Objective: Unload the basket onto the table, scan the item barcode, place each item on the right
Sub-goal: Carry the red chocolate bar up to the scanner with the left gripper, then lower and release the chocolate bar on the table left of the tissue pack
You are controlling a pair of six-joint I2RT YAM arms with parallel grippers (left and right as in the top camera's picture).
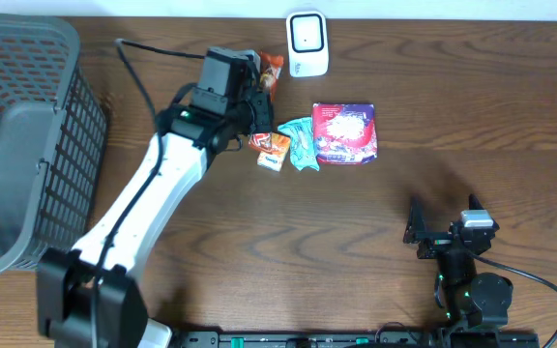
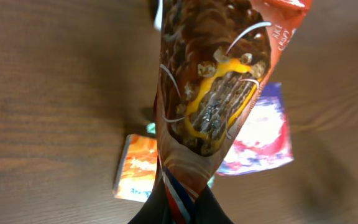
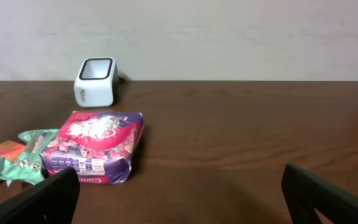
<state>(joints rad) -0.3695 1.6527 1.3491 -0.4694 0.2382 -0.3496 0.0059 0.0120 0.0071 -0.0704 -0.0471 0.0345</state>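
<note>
Two arms share the desk (image 1: pixel 356 222). Left fingers (image 2: pixel 146 214) are pinched tight on one end of a brown-and-orange snack packet (image 2: pixel 210 93), which is held up off the wood just beside the white scanner (image 1: pixel 307 43) at the far edge. Right fingers (image 3: pixel 42 199) stand wide apart — gripping nothing — well away from it. Near the packet lie a small orange pack (image 1: pixel 272 152), a green wrapper (image 1: pixel 300 143) and a pink bag (image 1: pixel 344 132); a grey basket (image 1: pixel 27 145) sits at one end.

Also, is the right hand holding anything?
No, the right hand has its fingers spread wide apart, with only bare table showing between them.
</note>
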